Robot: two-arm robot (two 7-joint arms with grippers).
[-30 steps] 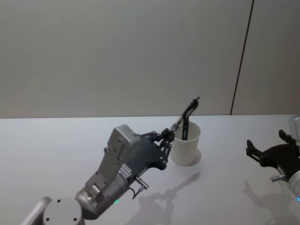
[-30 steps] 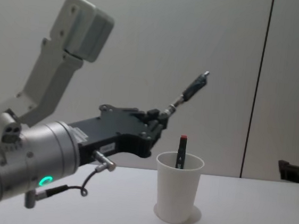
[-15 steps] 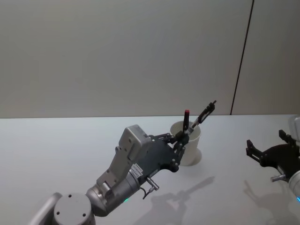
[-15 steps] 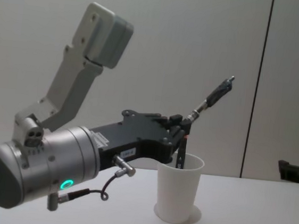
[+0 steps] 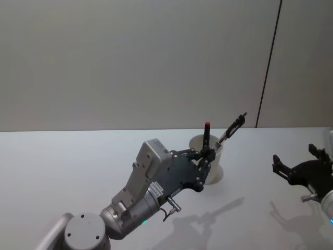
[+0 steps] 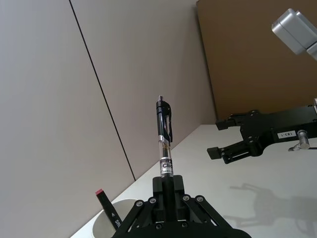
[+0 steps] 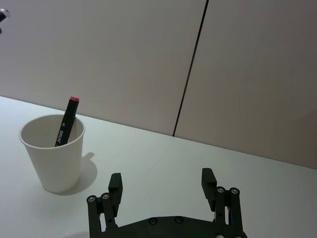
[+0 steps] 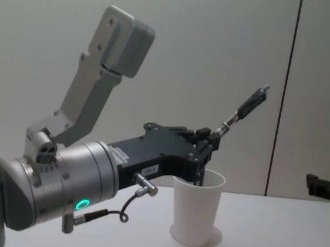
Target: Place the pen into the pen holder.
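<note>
Gripping a black, clear-barrelled pen (image 8: pixel 244 109), the left end effector (image 8: pixel 209 141) hovers over the white pen holder (image 8: pixel 195 214).

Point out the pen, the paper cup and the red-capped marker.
pen (image 6: pixel 165 139), left wrist view, mid barrel.
paper cup (image 7: pixel 55 161), right wrist view, front wall.
red-capped marker (image 7: pixel 66 122), right wrist view, black body below cap.

The pen (image 6: pixel 165 140) clamped in the left claw (image 6: pixel 167 191) has a white band with dark lettering that looks like "Clic"; the rest is too small to read. The black marker (image 7: pixel 65 123) in the pen holder (image 7: pixel 53 154) carries white letters up its barrel, about "BRUN". A white label on the right claw (image 6: pixel 247 148) seems to read "183-1", upside down
</note>
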